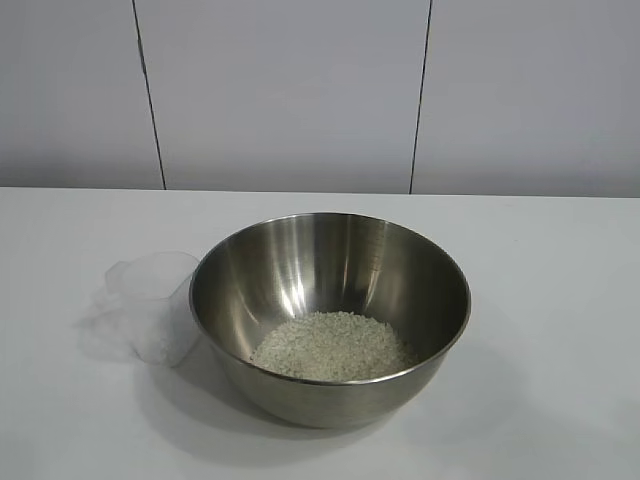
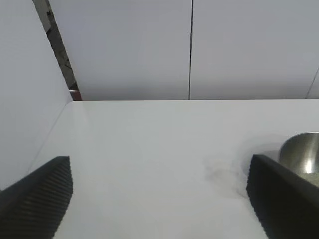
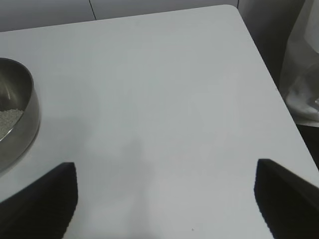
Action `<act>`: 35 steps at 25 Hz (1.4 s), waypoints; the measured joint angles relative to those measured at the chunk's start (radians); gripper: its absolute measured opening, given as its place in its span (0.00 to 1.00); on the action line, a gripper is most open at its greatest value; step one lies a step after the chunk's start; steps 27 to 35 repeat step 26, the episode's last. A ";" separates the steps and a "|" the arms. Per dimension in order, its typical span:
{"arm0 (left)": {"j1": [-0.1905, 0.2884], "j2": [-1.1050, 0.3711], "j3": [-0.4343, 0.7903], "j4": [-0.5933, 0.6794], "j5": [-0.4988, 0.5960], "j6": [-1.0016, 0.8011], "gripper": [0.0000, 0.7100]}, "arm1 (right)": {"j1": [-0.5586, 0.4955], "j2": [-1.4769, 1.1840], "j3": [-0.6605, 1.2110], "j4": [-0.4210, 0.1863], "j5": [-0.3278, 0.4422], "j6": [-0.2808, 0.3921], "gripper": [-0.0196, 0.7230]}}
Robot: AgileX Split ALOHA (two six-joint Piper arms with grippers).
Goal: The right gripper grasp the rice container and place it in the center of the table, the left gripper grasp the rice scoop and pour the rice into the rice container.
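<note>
The bowl is sitting mid-table with the rice heaped inside, and the clear cup is resting against its rim at nine o'clock, looking empty (hard to tell through the plastic). The left gripper and right gripper are both gaping wide, holding nothing. I'm thinking a careless arm swing could be knocking that light cup over.

Rice scoop tight against rice container
</note>
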 joint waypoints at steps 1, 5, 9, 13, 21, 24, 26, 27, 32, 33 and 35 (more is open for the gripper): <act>-0.003 -0.047 0.039 0.000 0.000 -0.022 0.97 | 0.000 0.000 0.000 0.000 0.000 0.000 0.91; -0.003 -0.205 0.233 -0.006 0.006 -0.062 0.98 | 0.000 0.000 0.000 0.000 0.000 0.000 0.91; -0.003 -0.220 0.349 -0.012 0.011 -0.079 0.98 | 0.000 0.000 0.000 0.000 0.000 0.000 0.91; -0.003 -0.220 0.445 -0.010 -0.011 -0.079 0.98 | 0.000 0.000 0.000 0.001 0.000 0.000 0.91; -0.003 -0.219 0.487 -0.009 -0.030 -0.083 0.98 | 0.000 0.000 0.000 0.003 0.000 0.000 0.91; -0.003 -0.219 0.488 -0.009 -0.030 -0.083 0.98 | 0.000 0.000 0.000 0.003 0.000 0.000 0.91; -0.003 -0.219 0.491 -0.009 -0.030 -0.083 0.98 | 0.000 0.000 0.000 0.003 0.000 0.000 0.91; -0.003 -0.219 0.491 -0.009 -0.030 -0.083 0.98 | 0.000 0.000 0.000 0.003 0.000 0.000 0.91; -0.003 -0.219 0.491 -0.009 -0.030 -0.083 0.98 | 0.000 0.000 0.000 0.003 0.000 0.000 0.91; -0.003 -0.219 0.491 -0.009 -0.030 -0.083 0.98 | 0.000 0.000 0.000 0.003 0.000 0.000 0.91; -0.003 -0.219 0.491 -0.009 -0.030 -0.083 0.98 | 0.000 0.000 0.000 0.003 0.000 0.000 0.91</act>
